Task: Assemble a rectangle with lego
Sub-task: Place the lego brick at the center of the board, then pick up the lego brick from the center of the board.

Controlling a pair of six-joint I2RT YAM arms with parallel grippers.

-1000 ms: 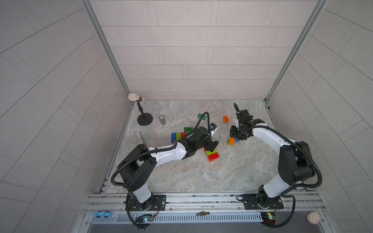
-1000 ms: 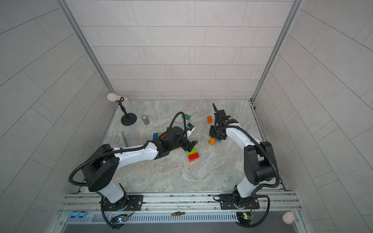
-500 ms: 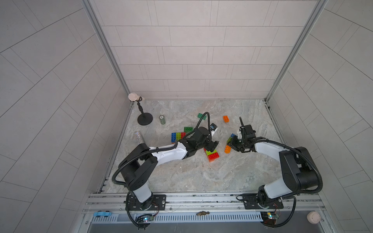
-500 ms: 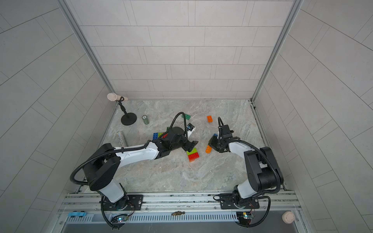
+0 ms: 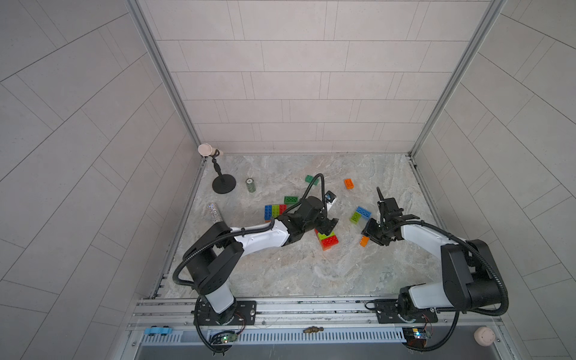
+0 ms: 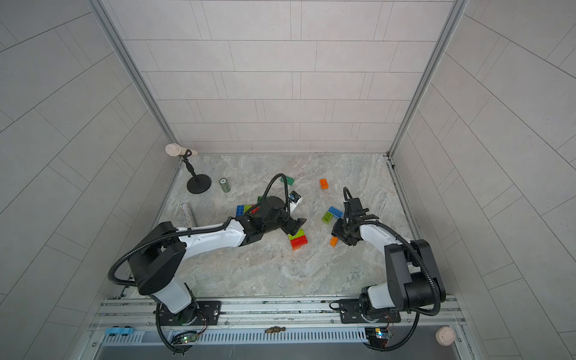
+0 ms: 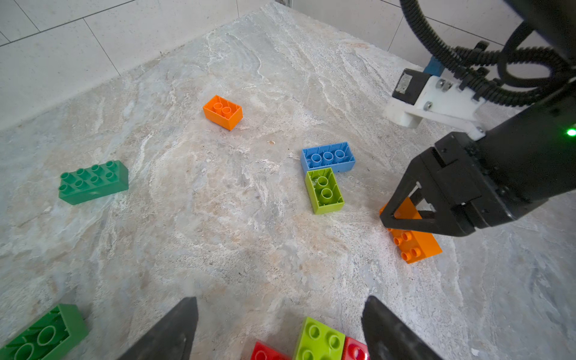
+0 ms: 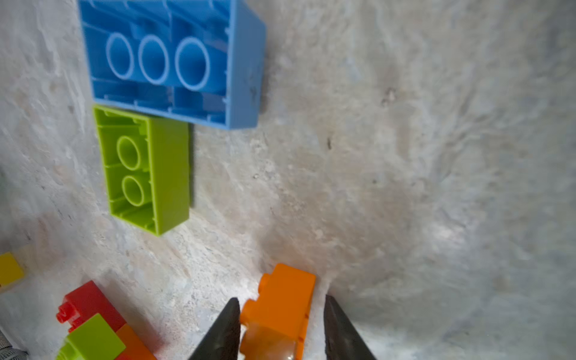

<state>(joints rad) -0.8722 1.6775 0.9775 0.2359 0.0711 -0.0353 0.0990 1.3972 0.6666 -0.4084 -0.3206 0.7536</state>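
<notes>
An orange lego brick (image 8: 286,280) lies on its side on the marble table, studs sideways, between the fingers of my right gripper (image 8: 280,299). The jaws stand apart, with a gap on one side. In a top view this brick (image 5: 364,241) sits just left of the right gripper (image 5: 371,234). My left gripper (image 7: 280,300) is open and hovers over a joined red and lime cluster (image 7: 318,339), seen in a top view (image 5: 327,240) below the left gripper (image 5: 330,226). A blue brick (image 5: 363,212) and a lime brick (image 5: 355,217) lie upside down together.
Another orange brick (image 5: 348,183) and two dark green bricks (image 5: 310,179) (image 5: 290,199) lie further back. A blue, lime and red row (image 5: 274,211) sits beside the left arm. A microphone stand (image 5: 223,187), a green can (image 5: 250,185) and a glittery tube (image 5: 214,213) stand at the left.
My right arm came forward and down with the orange brick, set it on the table right of the red and lime cluster, and its jaws parted. The left arm barely moved.
</notes>
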